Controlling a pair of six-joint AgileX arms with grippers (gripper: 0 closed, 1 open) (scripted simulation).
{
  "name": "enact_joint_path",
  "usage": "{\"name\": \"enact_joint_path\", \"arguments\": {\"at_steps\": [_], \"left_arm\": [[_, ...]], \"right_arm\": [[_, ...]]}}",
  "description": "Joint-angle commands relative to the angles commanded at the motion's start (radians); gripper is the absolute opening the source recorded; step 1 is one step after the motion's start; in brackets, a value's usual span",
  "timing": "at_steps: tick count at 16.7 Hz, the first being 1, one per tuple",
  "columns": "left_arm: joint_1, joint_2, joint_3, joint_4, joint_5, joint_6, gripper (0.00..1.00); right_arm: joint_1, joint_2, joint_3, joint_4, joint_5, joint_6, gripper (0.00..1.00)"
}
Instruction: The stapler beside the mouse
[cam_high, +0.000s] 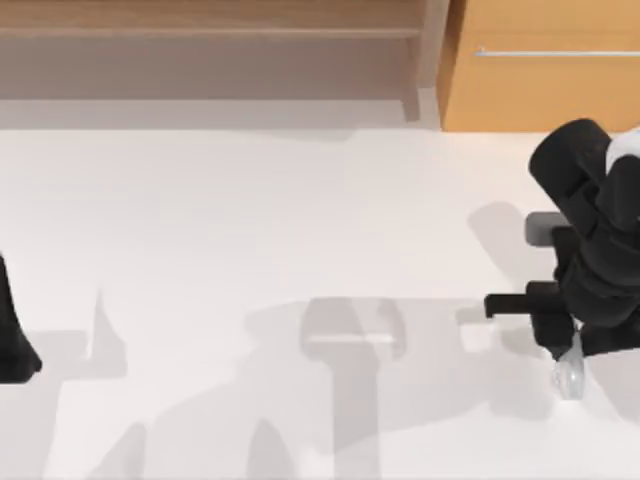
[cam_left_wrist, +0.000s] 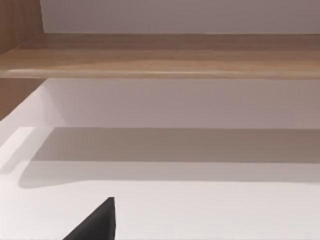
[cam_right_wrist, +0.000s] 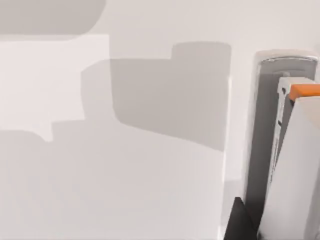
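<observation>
I cannot tell whether my right gripper (cam_right_wrist: 241, 224) is clamped or merely alongside, but the stapler (cam_right_wrist: 295, 165) sits right against it, grey with an orange tip, at the right side of the table (cam_high: 250, 230). The small pale object (cam_high: 568, 378) just below that arm is the stapler, which would explain working there. My left arm (cam_high: 12, 340) idles at the left edge.

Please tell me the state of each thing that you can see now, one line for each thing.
Stapler: lying on the table, close under the right gripper.
Right arm: over the table's right side, above the stapler.
Left arm: parked at the table's left edge.
Table: white, bare in the middle.
</observation>
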Motion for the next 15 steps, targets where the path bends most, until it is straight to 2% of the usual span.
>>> {"name": "enact_joint_path", "arguments": {"at_steps": [2,15], "left_arm": [[0.0,0.0,0.0,0.0,0.0,0.0,1.0],[0.0,0.0,0.0,0.0,0.0,0.0,1.0]], "right_arm": [[0.0,0.0,0.0,0.0,0.0,0.0,0.0],[0.0,0.0,0.0,0.0,0.0,0.0,0.98]]}}
